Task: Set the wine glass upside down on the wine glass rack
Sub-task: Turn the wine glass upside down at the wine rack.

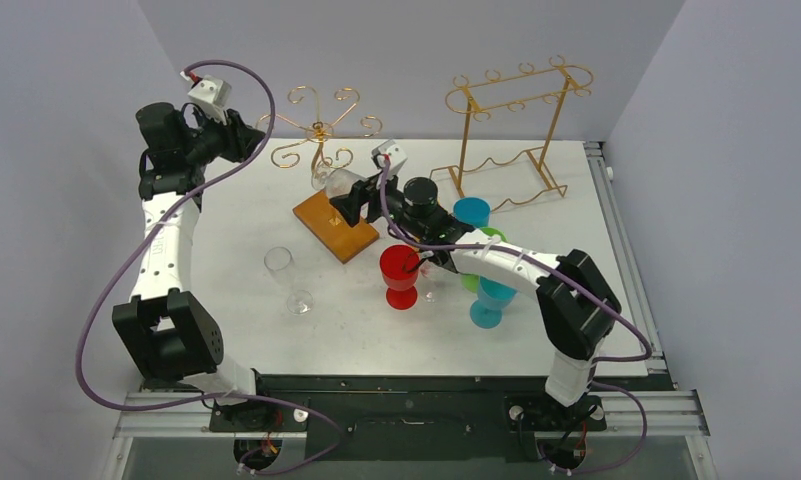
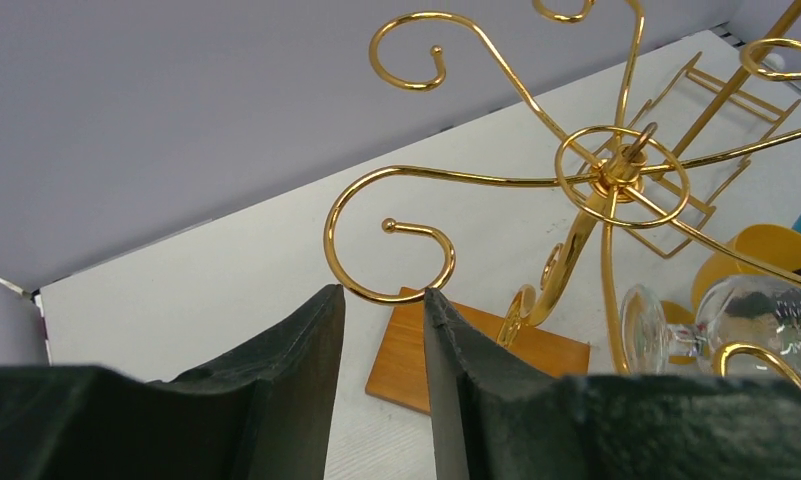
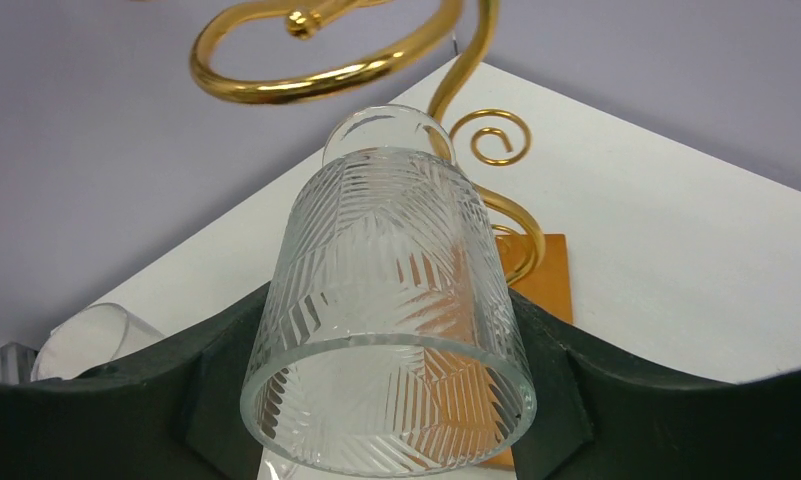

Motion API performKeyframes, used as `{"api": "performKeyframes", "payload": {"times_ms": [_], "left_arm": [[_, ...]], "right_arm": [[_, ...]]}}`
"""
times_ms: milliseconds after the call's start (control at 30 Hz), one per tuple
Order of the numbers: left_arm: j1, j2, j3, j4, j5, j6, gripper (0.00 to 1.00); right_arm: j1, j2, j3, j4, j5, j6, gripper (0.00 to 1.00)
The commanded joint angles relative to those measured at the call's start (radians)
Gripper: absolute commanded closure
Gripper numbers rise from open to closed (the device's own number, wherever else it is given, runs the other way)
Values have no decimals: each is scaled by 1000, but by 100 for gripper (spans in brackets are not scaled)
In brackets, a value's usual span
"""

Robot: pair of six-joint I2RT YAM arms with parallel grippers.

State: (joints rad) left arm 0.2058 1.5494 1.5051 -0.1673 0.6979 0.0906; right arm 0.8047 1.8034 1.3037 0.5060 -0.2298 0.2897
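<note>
The wine glass rack point(image 1: 321, 130) is a gold wire tree with curled arms on a brown wooden base point(image 1: 334, 228). My right gripper point(image 1: 354, 203) is shut on the bowl of a clear cut-pattern wine glass point(image 1: 338, 183), held tilted with its foot toward the rack's stem. In the right wrist view the glass point(image 3: 391, 300) fills the space between my fingers point(image 3: 226, 380), rim toward the camera, under a gold curl point(image 3: 326, 75). My left gripper point(image 1: 248, 135) is at the rack's left side. Its jaws stand apart point(image 2: 384, 300), with a spiral arm's lower edge point(image 2: 391, 295) at the fingertips.
A taller gold wire frame rack point(image 1: 516, 130) stands at the back right. A clear flute point(image 1: 286, 280), a red goblet point(image 1: 400, 275), two blue cups point(image 1: 471, 212) point(image 1: 491, 300) and a green one point(image 1: 491, 238) stand on the white table point(image 1: 226, 250).
</note>
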Motion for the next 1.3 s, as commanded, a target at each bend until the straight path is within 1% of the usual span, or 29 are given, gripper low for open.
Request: {"api": "performKeyframes", "payload": {"times_ms": [0,133,300,400,433,633,800,933,1100,1267], "left_arm": [[3,0,13,99,71,-55,72],[3,-38,-43,126,71,-62,84],[2,-107,-116,186,78,-84,92],[1,-136,-136,187,81,-84,96],[1,-148,-145,188,82,-109,98],[1,-235,-195,169,109,-138,99],[-7,-294,-236,88,113,-141,100],[-45,-313,-251,84,98,-147,100],[-124,-324,-267,50,35,-111,100],[-138,-321,-272,39,37,-170,100]], "right_arm": [[-28,-118,-27,120,13,9,99],[-26,-118,-26,103,-16,16,100],[7,-124,-46,101,-29,17,100],[23,-142,-59,104,-16,19,100],[26,-151,-65,105,-12,20,100],[39,-216,-117,108,3,20,100],[32,-269,-140,88,6,14,100],[27,-311,-139,52,10,6,100],[32,-362,-150,8,13,-12,100],[36,-413,-170,-42,34,-35,100]]}}
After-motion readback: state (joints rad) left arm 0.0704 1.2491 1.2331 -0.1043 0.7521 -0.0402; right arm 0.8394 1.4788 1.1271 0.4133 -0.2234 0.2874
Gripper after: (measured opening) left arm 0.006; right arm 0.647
